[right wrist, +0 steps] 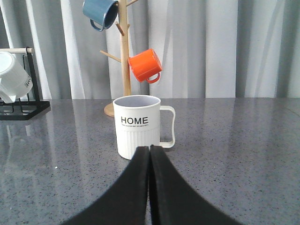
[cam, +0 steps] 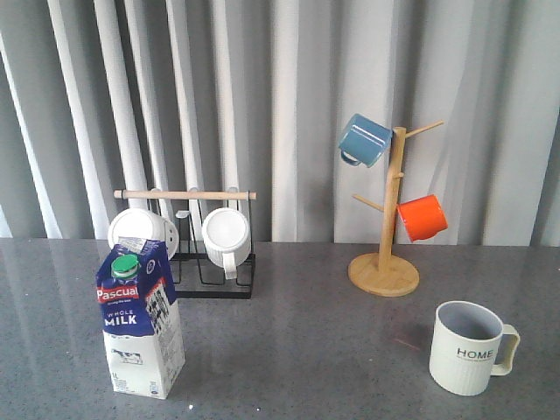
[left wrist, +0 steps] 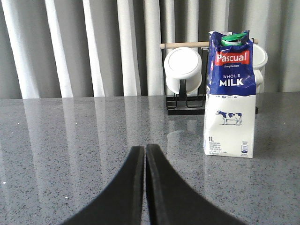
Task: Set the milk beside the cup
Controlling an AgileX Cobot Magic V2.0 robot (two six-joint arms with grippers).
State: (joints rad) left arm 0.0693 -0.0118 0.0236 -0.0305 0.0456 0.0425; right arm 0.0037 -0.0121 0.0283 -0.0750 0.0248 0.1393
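One milk carton and one lettered cup are standing well apart on the grey surface [cam: 297, 350], with both grippers clenched on nothing.

The milk [cam: 140, 317] is standing upright at the front left, just in front of a black wire rack [cam: 214, 262] that is carrying two white mugs, one [cam: 142, 232] behind the carton's top and one [cam: 226, 238] to its right. The cup [cam: 468, 347] is sitting upright at the front right, its handle pointing right. Behind it a wooden mug tree [cam: 386, 227] is holding two mugs, one blue mug [cam: 363, 140] high up and one orange mug [cam: 422, 217] lower down. The left gripper [left wrist: 145, 152] is hovering with its fingers pressed together, short of the milk; the right gripper [right wrist: 150, 152] is doing the same just before the cup.
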